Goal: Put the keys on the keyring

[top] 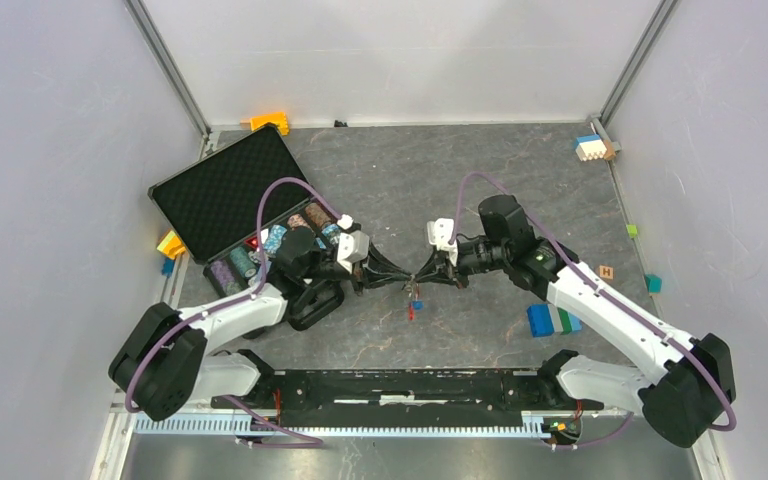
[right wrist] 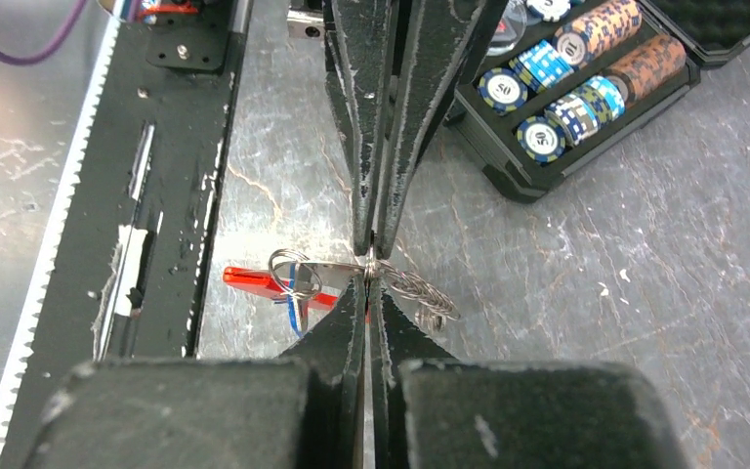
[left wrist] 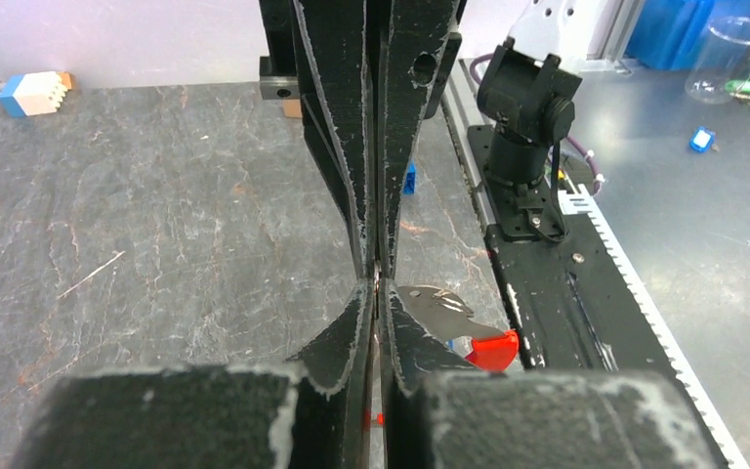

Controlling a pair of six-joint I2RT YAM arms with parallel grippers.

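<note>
I see left gripper and right gripper tip to tip over bench centre, both shut at keyring, left starting to open. Red and blue keys just beside it, near-edge side.

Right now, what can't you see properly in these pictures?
- Top view: the keys are tiny coloured specks, too small to tell apart.
- Left wrist view: the keyring is half hidden behind the left gripper.
- Right wrist view: the right gripper covers the pinch, so which shut gripper holds the keyring is unclear.
</note>
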